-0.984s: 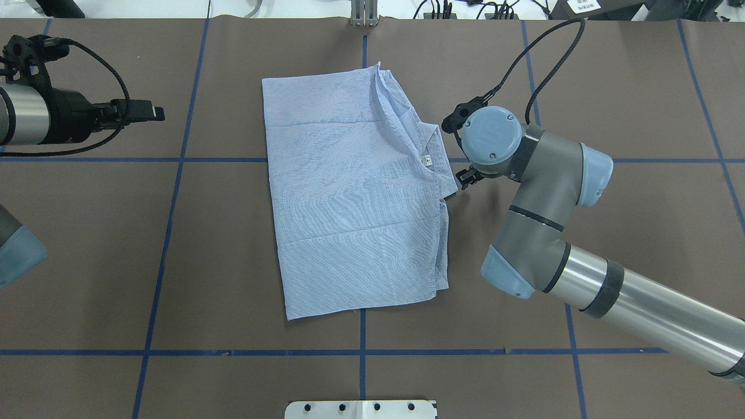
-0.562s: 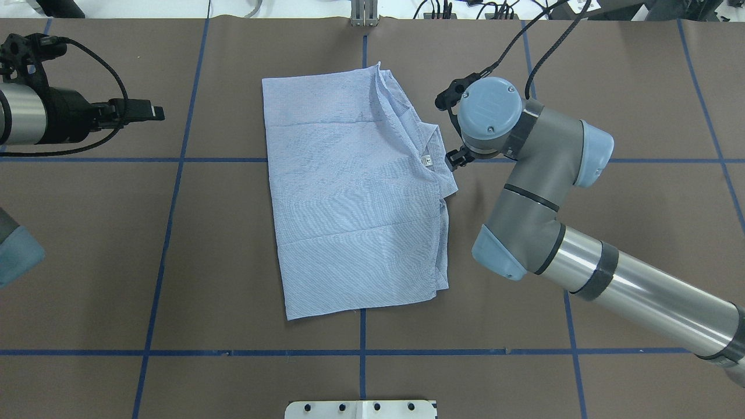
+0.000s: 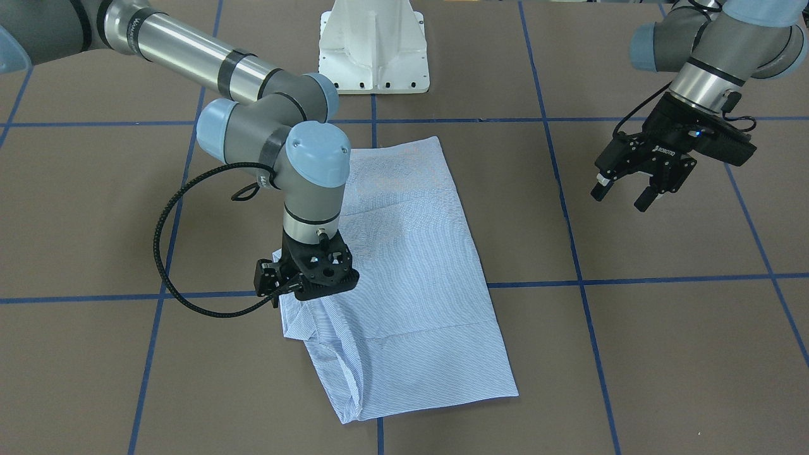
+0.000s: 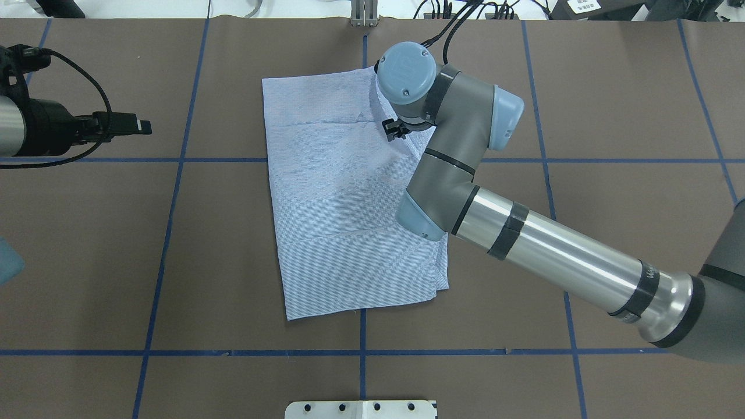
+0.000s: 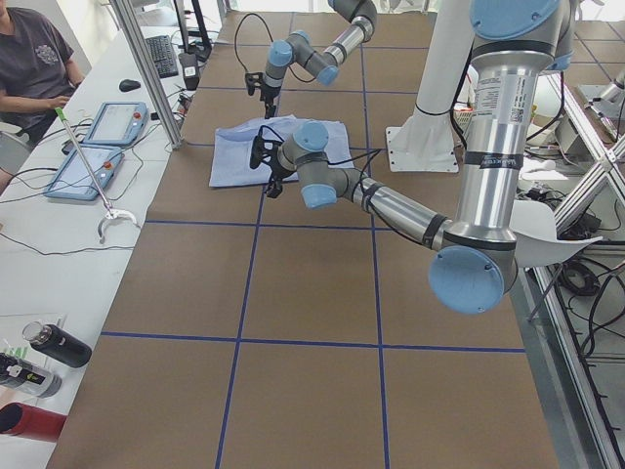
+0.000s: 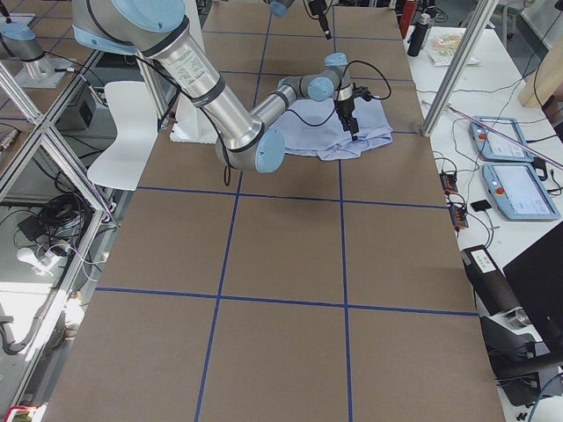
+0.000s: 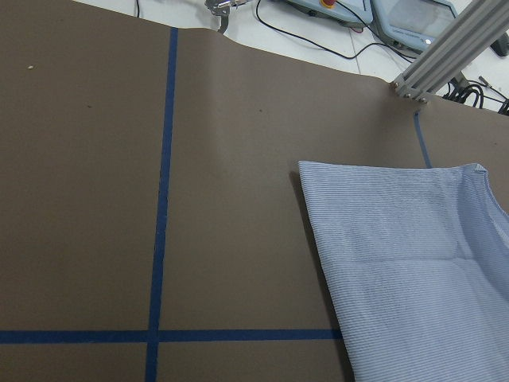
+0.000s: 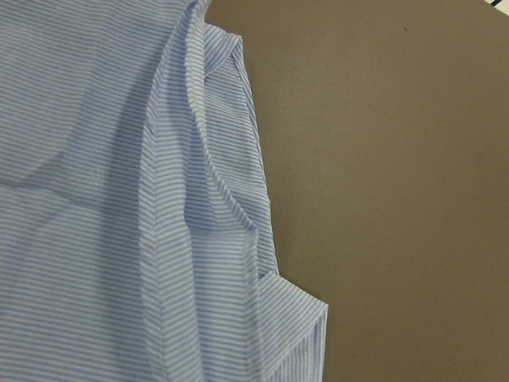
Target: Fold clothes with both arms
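I read ROBOTIQ on left gripper [image 3: 620,198]: fingers spread, empty, well off shirt [image 4: 337,203]. Shirt lies folded flat at centre of table [image 4: 611,87]. Right gripper [image 3: 307,282] hovering over shirt's folded edge; grip can't tell. Neck label now covered.

Right arm [image 4: 553,253]: polished silver tube w/ two black bands, matt grey elbow & wrist housings, pale blue round caps (the wrist cap shows small screws near its rim). A black braided cable [image 3: 157,246] loops off the wrist. Left arm [image 3: 733,41]: same grey housings, blue caps, short silver cuff. Left end effector [image 3: 619,200]: black, two blunt fingers, white lettering on the body, a small blue light, thin black cable alongside.
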`<control>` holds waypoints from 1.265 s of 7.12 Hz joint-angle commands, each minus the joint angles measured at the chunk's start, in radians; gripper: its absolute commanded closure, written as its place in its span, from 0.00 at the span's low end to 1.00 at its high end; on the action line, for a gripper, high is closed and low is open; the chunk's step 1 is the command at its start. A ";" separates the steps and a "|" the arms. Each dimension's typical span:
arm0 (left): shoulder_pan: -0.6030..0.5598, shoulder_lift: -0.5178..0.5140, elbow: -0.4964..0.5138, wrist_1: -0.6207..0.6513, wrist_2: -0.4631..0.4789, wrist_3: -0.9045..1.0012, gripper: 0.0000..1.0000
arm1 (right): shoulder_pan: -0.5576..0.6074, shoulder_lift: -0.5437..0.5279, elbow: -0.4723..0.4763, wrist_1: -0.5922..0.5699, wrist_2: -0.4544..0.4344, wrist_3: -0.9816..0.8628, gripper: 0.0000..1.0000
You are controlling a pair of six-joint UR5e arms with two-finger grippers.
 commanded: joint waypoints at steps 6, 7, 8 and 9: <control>-0.001 0.025 -0.023 0.002 -0.001 -0.012 0.00 | 0.000 0.112 -0.192 0.037 -0.002 0.004 0.00; 0.001 0.063 -0.050 0.000 -0.001 -0.012 0.00 | 0.000 0.112 -0.200 0.037 -0.003 0.003 0.00; 0.002 0.063 -0.049 0.002 -0.003 -0.012 0.00 | 0.003 0.104 -0.200 0.036 -0.003 -0.007 0.00; 0.003 0.063 -0.051 0.002 -0.003 -0.012 0.00 | 0.028 0.086 -0.200 0.036 -0.003 -0.054 0.00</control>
